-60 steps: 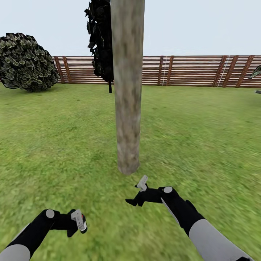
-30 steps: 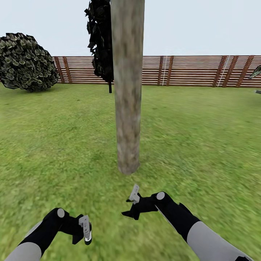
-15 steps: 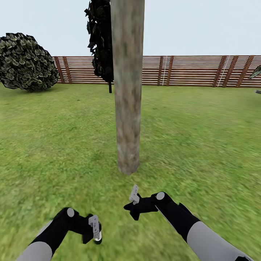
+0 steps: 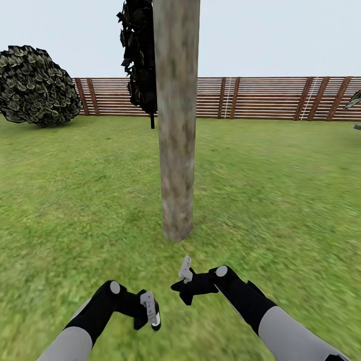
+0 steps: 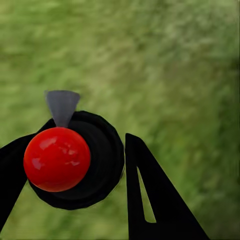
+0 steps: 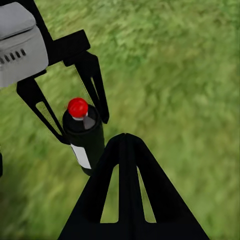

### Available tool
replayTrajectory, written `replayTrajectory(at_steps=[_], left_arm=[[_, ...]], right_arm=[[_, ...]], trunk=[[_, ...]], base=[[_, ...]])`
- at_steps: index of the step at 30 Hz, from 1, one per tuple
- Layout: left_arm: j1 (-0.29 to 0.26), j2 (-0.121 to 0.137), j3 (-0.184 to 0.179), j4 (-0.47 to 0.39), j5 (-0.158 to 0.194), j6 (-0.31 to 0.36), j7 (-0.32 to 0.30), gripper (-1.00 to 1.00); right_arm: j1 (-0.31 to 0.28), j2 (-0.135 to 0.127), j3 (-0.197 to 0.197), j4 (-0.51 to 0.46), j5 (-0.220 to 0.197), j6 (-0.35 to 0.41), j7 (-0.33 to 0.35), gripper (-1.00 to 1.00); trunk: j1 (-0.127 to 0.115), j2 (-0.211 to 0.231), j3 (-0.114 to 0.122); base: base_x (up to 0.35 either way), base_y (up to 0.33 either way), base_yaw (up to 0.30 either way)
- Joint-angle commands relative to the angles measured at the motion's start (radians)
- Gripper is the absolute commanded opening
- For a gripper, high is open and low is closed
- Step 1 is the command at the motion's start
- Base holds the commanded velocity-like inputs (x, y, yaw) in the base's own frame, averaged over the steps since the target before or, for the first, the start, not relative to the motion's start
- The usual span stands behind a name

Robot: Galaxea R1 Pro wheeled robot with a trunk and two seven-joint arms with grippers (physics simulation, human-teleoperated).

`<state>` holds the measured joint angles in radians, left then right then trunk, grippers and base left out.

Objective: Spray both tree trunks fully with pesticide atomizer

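Observation:
The pesticide atomizer [image 5: 56, 159] is a black bottle with a red ball top and a grey nozzle. My left gripper [image 5: 80, 145] is shut on it, one finger on each side of its body. From the head view, my left gripper [image 4: 149, 312] holds the atomizer [image 4: 156, 319] low over the grass, just left of my right gripper [image 4: 179, 293]. In the right wrist view, the atomizer [image 6: 82, 137] stands upright between the left gripper's fingers [image 6: 97, 92]. My right gripper [image 6: 125, 137] is shut on nothing. The pale mottled tree trunk [image 4: 176, 120] rises straight ahead, a short way beyond both grippers.
Grass lawn [image 4: 281, 190] spreads all around. Dark jagged foliage [image 4: 139, 55] hangs behind the trunk to its left. A round scaly bush [image 4: 37, 85] stands at the far left. A brown slatted fence [image 4: 271, 98] closes off the back.
My left arm has swung right across the grass with the atomizer, ending close beside the right gripper. The right arm drew back slightly, then held still.

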<state>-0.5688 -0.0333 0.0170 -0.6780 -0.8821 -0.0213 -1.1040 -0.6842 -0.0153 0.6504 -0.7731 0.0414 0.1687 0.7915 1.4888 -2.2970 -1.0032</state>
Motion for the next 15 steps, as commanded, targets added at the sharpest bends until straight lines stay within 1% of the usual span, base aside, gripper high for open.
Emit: replayTrajectory(at_steps=[1, 4, 5, 9, 13, 15], left_arm=[[-0.006, -0.001, 0.000, 0.000, 0.000, 0.000, -0.005, -1.00], [-0.026, -0.002, 0.002, 0.001, 0.003, 0.002, -0.033, -1.00], [-0.038, -0.003, 0.003, 0.001, 0.005, 0.003, -0.059, -1.00], [-0.040, -0.005, 0.003, 0.001, 0.008, 0.001, -0.067, -1.00], [-0.046, -0.023, 0.003, 0.001, 0.009, 0.000, -0.069, -1.00], [-0.052, -0.026, 0.003, 0.002, 0.012, -0.001, -0.070, -1.00]], right_arm=[[0.000, 0.000, 0.000, 0.000, 0.000, 0.000, 0.000, -1.00], [0.000, 0.001, 0.000, 0.000, 0.000, 0.000, 0.000, -1.00], [0.000, 0.001, 0.000, 0.000, 0.000, 0.000, 0.000, -1.00], [0.000, 0.002, 0.000, 0.000, 0.000, 0.000, 0.000, -1.00], [0.000, 0.002, 0.000, 0.000, 0.000, 0.000, 0.000, -1.00], [0.000, 0.002, 0.000, 0.000, 0.000, 0.000, 0.000, -1.00]], trunk=[[0.000, 0.000, 0.000], [0.000, 0.000, 0.000], [0.000, 0.000, 0.000], [0.000, 0.000, 0.000], [0.000, 0.000, 0.000], [0.000, 0.000, 0.000]], base=[[0.000, 0.000, 0.000], [0.000, 0.000, 0.000], [0.000, 0.000, 0.000], [0.000, 0.000, 0.000], [0.000, 0.000, 0.000], [0.000, 0.000, 0.000]])
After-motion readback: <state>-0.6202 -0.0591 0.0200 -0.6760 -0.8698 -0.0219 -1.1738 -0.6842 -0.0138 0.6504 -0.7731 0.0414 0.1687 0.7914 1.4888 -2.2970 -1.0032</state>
